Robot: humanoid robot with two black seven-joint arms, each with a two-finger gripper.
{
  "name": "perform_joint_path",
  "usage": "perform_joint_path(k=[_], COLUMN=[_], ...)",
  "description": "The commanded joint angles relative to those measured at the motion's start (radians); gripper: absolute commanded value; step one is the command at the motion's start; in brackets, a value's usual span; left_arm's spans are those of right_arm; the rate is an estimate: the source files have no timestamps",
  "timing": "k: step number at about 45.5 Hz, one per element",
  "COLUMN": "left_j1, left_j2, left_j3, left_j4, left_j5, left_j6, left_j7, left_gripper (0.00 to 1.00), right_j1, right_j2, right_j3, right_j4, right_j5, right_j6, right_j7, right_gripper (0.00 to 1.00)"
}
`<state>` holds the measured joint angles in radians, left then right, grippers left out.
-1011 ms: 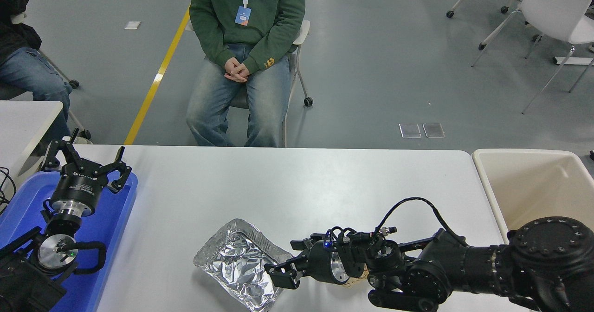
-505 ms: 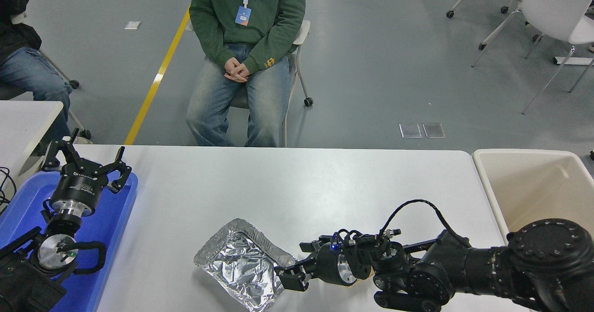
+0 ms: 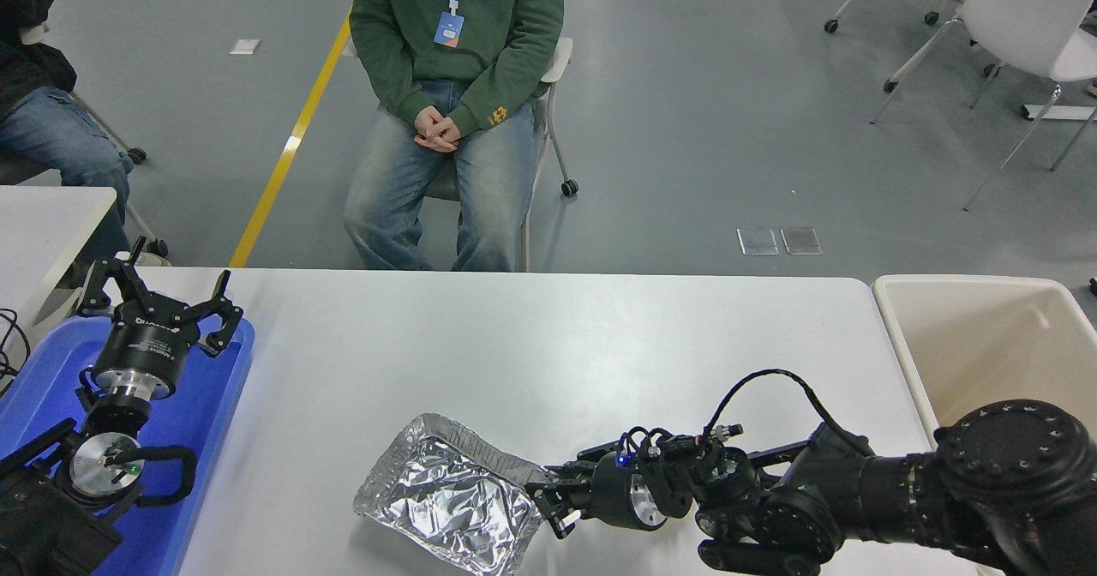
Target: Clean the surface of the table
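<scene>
Nearest the bottom edge of the frame I've got the right gripper [image 3: 550, 507] coming in low from the lower right, arm stretched out nearly flat over the table surface [image 3: 531, 345] and pointing toward the left of the picture. Its fingers look pinched onto the right rim of the crumpled foil tray [image 3: 450, 507], which sits at bottom center. The tray's right side looks tipped up a bit where the gripper has it, while its left corner is down on the table. A black cable loops up over the wrist, and the big round joint of that arm fills the lower right corner.

Over in the lower left, my left gripper [image 3: 158, 297] is parked, pointing up the frame with its fingers spread apart and nothing between them. It hangs over the blue tray [image 3: 214, 405], which lies at the table's left end.

The table surface itself spans the middle band of the picture, from the blue tray across to its rounded right corner. Just past that corner, at the right edge of the frame, there's a beige bin [image 3: 986, 345].

Farther up, at top center, a person in a green hoodie [image 3: 454, 36] sits on a chair with hands clasped in their lap. A second person is partly visible at upper left, and white chairs [image 3: 1020, 27] stand at upper right.
</scene>
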<state>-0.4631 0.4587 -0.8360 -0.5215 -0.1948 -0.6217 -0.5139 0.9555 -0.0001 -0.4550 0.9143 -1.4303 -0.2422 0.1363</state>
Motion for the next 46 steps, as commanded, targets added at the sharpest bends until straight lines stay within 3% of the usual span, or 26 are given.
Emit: perform_joint_path(k=[1,15,31,46], left_j1=[0.001,0.0,0.0,0.0], left_j2=[0.0,0.0,0.0,0.0], left_j3=[0.0,0.0,0.0,0.0], left_j4=[0.0,0.0,0.0,0.0], left_j5=[0.0,0.0,0.0,0.0], left_j6=[0.0,0.0,-0.001,-0.001], left_j7=[0.0,0.0,0.0,0.0], left_gripper=[1.0,1.0,1.0,1.0], right_j1=[0.017,0.091,0.207,0.319], right_j2=[0.0,0.0,-0.001,-0.15], right_j3=[-0.001,0.015,0.019,0.022], right_j4=[0.001,0.032,0.193,0.321], right_j5=[0.01,0.085,0.142,0.18], right_j6=[0.001,0.007,0.041,0.058], right_j7=[0.002,0.008,0.014,0.014], right_gripper=[0.0,0.0,0.0,0.0])
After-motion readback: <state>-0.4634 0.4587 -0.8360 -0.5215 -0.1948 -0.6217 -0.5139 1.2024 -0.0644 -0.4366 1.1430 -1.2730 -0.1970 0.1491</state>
